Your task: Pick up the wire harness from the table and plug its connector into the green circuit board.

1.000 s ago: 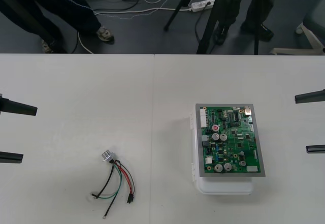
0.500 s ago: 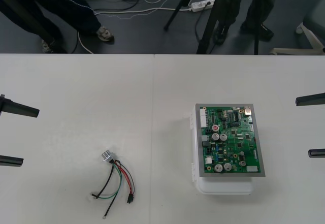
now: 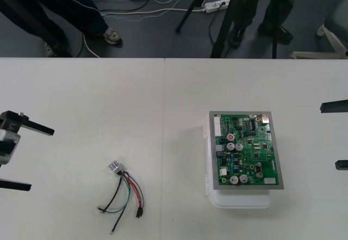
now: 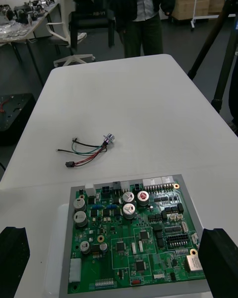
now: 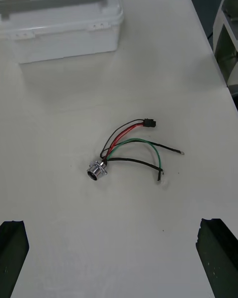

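The wire harness (image 3: 124, 190) lies loose on the table (image 3: 81, 98), well to the left of the green circuit board (image 3: 246, 148), with nothing plugged in yet. The left gripper (image 3: 41, 158) hangs on the far side of the harness from the board, fingers spread wide and empty (a pose that looks set for a reach). The right gripper (image 3: 328, 136), likewise spread and empty, sits at the board's opposite side, probably idle. The left wrist view separates the black plug (image 5: 148, 123), which is the end nearer the board's white base (image 5: 59, 35), from the metal socket (image 5: 97, 170). The right wrist view shows small connectors (image 4: 106, 186) along the board's harness-facing edge.
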